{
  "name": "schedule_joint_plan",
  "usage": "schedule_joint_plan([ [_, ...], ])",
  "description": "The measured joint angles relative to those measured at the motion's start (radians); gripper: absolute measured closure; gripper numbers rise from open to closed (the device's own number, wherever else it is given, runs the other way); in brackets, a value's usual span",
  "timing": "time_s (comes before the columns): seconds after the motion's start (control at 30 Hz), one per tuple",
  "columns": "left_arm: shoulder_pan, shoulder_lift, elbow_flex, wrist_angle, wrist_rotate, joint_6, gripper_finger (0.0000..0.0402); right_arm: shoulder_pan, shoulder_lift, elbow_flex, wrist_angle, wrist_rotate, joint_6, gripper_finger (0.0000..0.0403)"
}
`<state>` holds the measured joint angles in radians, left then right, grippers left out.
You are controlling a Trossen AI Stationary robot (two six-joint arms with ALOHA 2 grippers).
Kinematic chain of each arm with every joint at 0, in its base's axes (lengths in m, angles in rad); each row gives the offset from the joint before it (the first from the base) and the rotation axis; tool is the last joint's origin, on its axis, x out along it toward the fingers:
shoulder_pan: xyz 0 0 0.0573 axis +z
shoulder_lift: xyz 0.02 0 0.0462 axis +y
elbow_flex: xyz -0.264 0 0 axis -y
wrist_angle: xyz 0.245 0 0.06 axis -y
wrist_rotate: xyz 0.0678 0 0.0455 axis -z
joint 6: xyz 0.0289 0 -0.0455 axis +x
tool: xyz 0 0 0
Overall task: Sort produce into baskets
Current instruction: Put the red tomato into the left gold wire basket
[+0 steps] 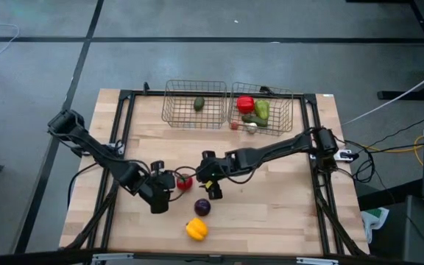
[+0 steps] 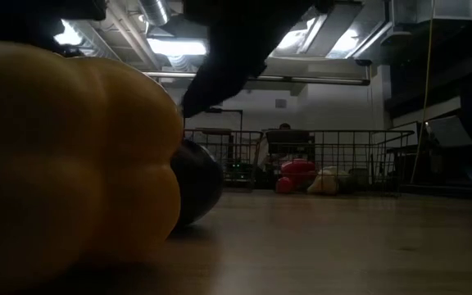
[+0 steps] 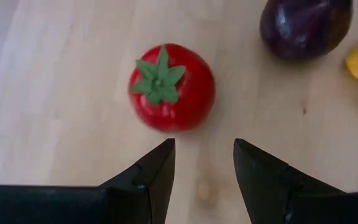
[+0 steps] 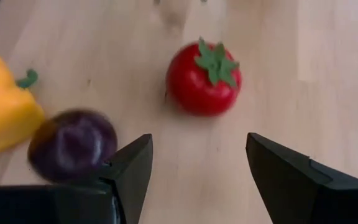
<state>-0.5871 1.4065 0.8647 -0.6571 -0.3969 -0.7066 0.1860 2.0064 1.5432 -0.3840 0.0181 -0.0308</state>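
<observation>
Inside left basket (image 1: pixel 194 104): green piece (image 1: pixel 199 104); right basket (image 1: pixel 268 111): red pepper (image 1: pixel 246 104).

1. A light wooden desk (image 1: pixel 271 206) with plank lines, edged by a black metal frame (image 1: pixel 322 213).
2. Grey floor (image 1: pixel 197 44) around the desk, crossed by dark lines.
3. Cables (image 1: pixel 396 143), white and yellow, trail over the floor beside the desk.
4. In the low view, ceiling strip lights (image 2: pixel 174 45) and ducting (image 2: pixel 367 24) show above a pale back wall (image 2: pixel 301 106).
</observation>
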Motion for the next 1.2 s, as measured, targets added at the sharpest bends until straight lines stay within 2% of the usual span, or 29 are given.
schedule_joint_plan([
  [0.37,0.007,0.001,-0.186,0.233,-0.018,-0.060,0.0243,-0.003,0.095,0.000,0.060,0.037,0.024,0.0146],
  [0.6,0.007,0.001,-0.237,0.272,-0.020,-0.104,0.0243,-0.003,0.110,0.000,0.053,0.044,0.023,0.0150],
  [0.77,0.007,0.001,-0.292,0.404,-0.052,-0.097,0.0243,-0.003,0.111,0.000,0.059,0.043,0.023,0.0190],
  [0.93,0.007,0.001,-0.301,0.414,-0.060,-0.104,0.0243,-0.003,0.145,0.001,0.106,0.043,0.023,0.0233],
  [1.2,0.020,0.001,-0.302,0.421,-0.127,-0.082,0.0243,-0.005,0.169,0.000,0.166,0.062,0.023,0.0251],
])
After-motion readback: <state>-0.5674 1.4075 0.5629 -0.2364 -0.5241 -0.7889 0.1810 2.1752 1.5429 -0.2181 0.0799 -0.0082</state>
